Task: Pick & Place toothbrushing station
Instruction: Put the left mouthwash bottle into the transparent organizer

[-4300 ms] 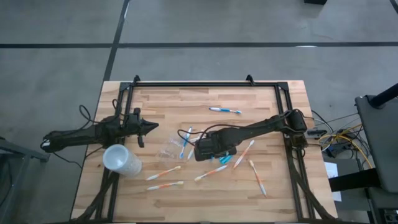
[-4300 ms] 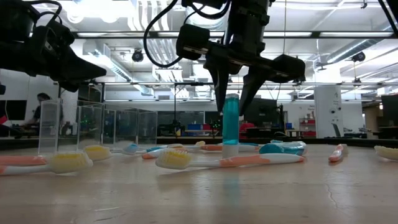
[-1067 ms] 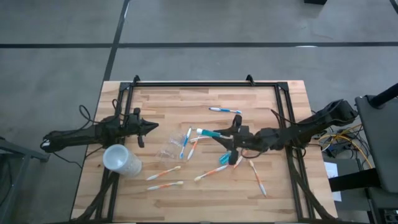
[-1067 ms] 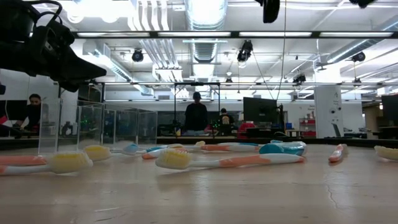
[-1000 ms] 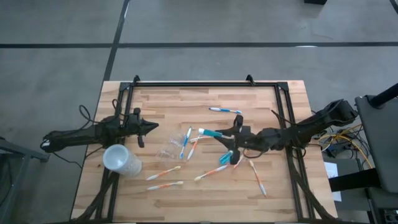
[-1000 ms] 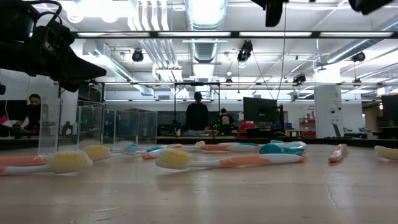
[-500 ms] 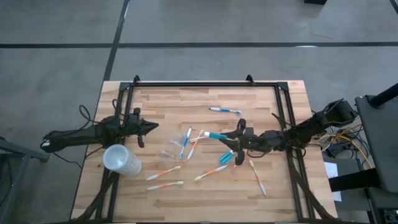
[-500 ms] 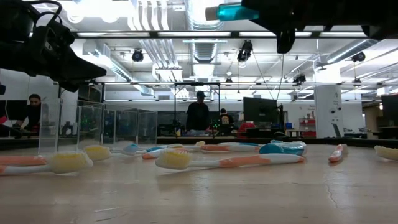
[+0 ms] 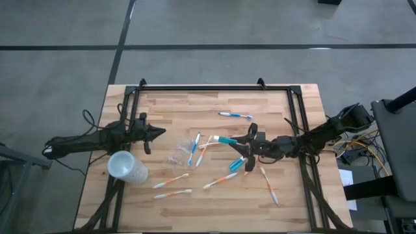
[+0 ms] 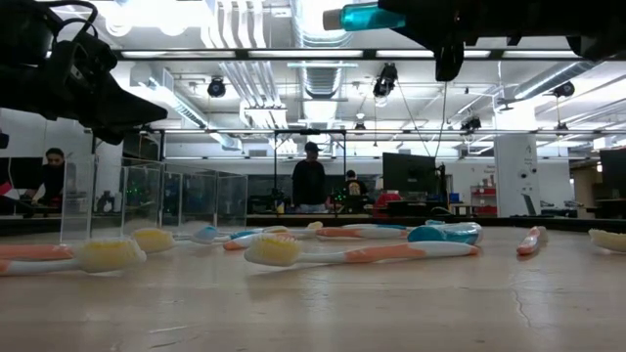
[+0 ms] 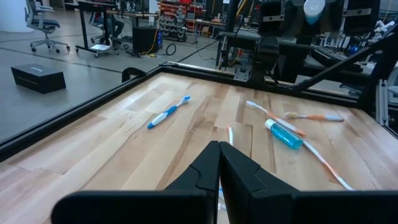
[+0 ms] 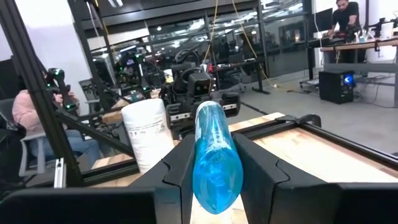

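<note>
The right tool (image 9: pixel 242 144) is up in the air over the middle of the surface (image 9: pixel 214 104), pinching the blue toothpaste tube (image 9: pixel 225 141) between its two fingers. From overhead the tube lies level, its white cap pointing toward the left arm's side. The right wrist view shows it plainly: the tube (image 12: pixel 214 158) is clamped on both flanks by the dark fingers (image 12: pixel 181 171). In the low view the tube (image 10: pixel 364 17) hangs high, well clear of the wood.

The left tool (image 9: pixel 156 132) sits near the left edge of the surface, fingers pressed together with nothing between them; its wrist view shows the two tips (image 11: pixel 219 155) meeting in a point.

Down on the wood, the clear holder with square compartments stands left of centre, just beside a white-blue toothbrush (image 9: pixel 195 145) and a white-orange one (image 9: pixel 202 156). Another white-blue toothbrush (image 9: pixel 235 116) lies alone toward the far edge. Below the right tool there is a short blue item (image 9: pixel 233 164), hard to make out, with a white-orange brush (image 9: pixel 220 181) next to it and another (image 9: pixel 268 185) toward the right rail. Two more white-orange brushes (image 9: pixel 171 181) lie near the front left, one (image 9: pixel 173 193) closer to the edge.

The frosted whitish cup (image 9: pixel 127 167) lies at the left edge, just beside the left arm.
</note>
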